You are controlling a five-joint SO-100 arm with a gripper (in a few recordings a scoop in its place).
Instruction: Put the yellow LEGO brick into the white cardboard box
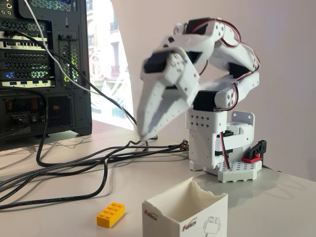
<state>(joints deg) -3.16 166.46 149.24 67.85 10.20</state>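
Approach step: pincer (144, 132) fingers together, empty, above counter (59, 207); next descend forward to yellow LEGO brick (110, 214) beside white cardboard box (190, 217).

The white robot arm (217, 54) is folded up like a bent elbow. Its bottom part stands on a white base plate with bumps (240, 171) at the right. The upper part goes up, then bends over to the left. Red and black wires run along its joints. The end effector (145, 132) hangs off the front and points down, its tip high in the air. Its two long white fingers (160, 106) lie close together, with no gap showing at the tip. It holds nothing.
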